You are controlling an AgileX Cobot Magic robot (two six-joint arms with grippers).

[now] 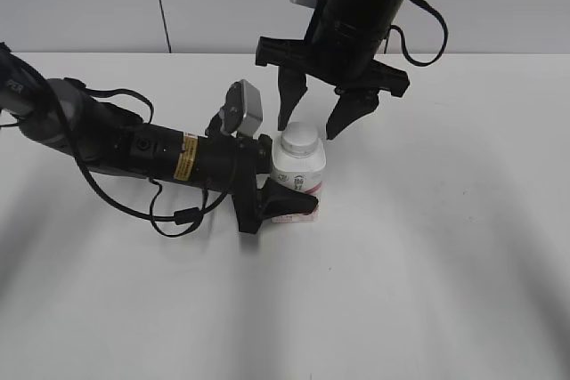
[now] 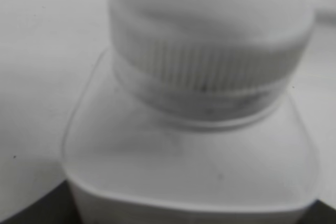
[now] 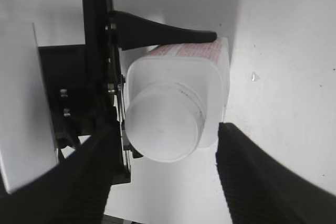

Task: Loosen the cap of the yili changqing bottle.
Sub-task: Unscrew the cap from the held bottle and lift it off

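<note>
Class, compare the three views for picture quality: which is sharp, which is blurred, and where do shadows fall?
Exterior view: sharp, with soft grey shadows on the table. Left wrist view: the cap and bottle fill the frame, out of focus. Right wrist view: cap fairly clear, the near fingers dark and blurred.

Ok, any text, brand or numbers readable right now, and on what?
Nothing reads clearly.
Bottle label: dark print and pink marks, too small to read.
Left arm's yellow sticker: fine print, too small.
Letters at the left arm's upper end: cut off by the frame edge, unreadable.
Cap: blank.
</note>
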